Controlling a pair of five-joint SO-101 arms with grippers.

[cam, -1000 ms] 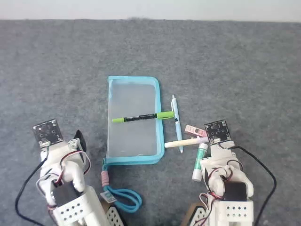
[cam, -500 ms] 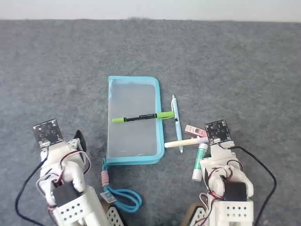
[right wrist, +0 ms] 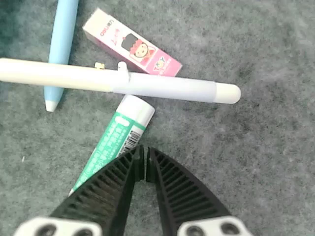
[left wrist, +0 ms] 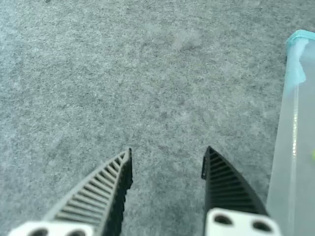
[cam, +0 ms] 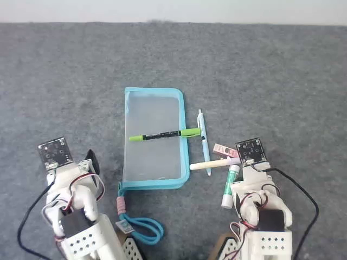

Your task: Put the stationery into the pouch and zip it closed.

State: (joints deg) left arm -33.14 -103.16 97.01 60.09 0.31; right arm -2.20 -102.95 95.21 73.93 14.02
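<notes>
Nothing looks packed yet. The flat clear plastic pouch with teal zip edging (cam: 152, 111) sits mid-worktop (cam: 271, 81), and a green highlighter (cam: 162, 134) lies across it, poking over one edge. The pale blue pen (cam: 204, 142), white pen (cam: 214, 164), pink eraser box (cam: 224, 149) and green-and-white glue stick (cam: 230, 186) are bunched on the right arm's side. The right pincer (right wrist: 145, 150) hangs over the glue stick, pinched together and empty. The left pincer (left wrist: 168, 150) is spread apart beside the pouch, probably so it can pin it down.

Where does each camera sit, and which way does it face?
High view: fixed above, looking down on the pouch, left arm and right arm.
Left wrist view: on the left arm, facing table and pouch edge; open left gripper shows.
Right wrist view: on the right arm, facing white pen, glue stick; shut right gripper shows.
Shared: white pen, in high and right wrist views.
</notes>
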